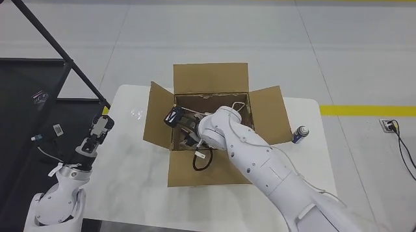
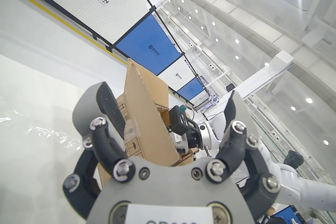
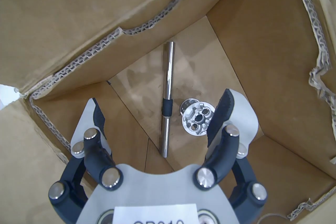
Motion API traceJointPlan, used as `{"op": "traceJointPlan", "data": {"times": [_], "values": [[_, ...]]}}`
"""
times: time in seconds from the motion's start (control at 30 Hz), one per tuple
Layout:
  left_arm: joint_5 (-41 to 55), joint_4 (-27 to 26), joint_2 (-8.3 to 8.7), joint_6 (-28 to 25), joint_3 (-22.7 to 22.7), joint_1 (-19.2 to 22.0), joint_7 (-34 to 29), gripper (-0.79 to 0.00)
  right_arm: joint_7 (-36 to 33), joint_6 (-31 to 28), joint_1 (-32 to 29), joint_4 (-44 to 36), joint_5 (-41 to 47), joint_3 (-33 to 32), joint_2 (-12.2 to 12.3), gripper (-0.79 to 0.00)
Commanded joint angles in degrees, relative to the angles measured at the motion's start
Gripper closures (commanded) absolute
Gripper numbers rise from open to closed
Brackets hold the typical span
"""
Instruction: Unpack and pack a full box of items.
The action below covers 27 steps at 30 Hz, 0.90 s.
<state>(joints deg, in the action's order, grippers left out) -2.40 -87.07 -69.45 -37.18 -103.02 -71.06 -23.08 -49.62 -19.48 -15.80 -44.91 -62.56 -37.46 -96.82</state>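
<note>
I have the right gripper (image 3: 160, 107) down inside the open cardboard box (image 1: 210, 77), fingers spread wide and holding nothing. On the box floor beneath it lie a steel rod (image 3: 168, 83) with a dark band and, just beside it, a round metal hub (image 3: 195, 121). The box walls crowd close around the gripper. The left gripper (image 2: 168, 100) hangs outside the box's left flap, also spread and empty. A small can (image 1: 299, 134) sits on the table (image 1: 130, 180) beyond the box's right flap. Clear plastic film (image 1: 136, 113) lies near the left flap.

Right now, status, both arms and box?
Right end effector open inside brown cardboard box, over silver metal rod and round metal disc. Left end effector open outside box.
</note>
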Motion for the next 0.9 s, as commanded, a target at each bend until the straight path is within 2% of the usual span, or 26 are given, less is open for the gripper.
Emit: {"op": "traceJointPlan", "data": {"times": [0.0, 0.6, 0.73, 0.87], "values": [[-0.07, 0.18, 0.06, 0.13, -0.01, -0.13, 0.72, -0.785, 0.86, -0.8, 0.76, 1.74, 0.6, 0.79, -0.85, -0.785], [0.3, 0.31, 0.5, -0.03, 0.04, -1.26, 5.01, -0.785, 7.08, -1.91, 5.31, 11.9, 3.99, 3.95, -6.93, -0.785], [0.43, 0.18, 0.59, -0.02, 0.06, -1.39, 5.71, -0.785, 8.42, -1.88, 6.29, 14.16, 3.7, 3.95, -7.61, -0.785], [0.42, -0.19, 0.65, 0.17, 0.44, -1.32, 6.19, -0.785, 10.22, 1.0, 7.52, 17.09, 2.66, 2.66, -7.22, -0.785]]}}
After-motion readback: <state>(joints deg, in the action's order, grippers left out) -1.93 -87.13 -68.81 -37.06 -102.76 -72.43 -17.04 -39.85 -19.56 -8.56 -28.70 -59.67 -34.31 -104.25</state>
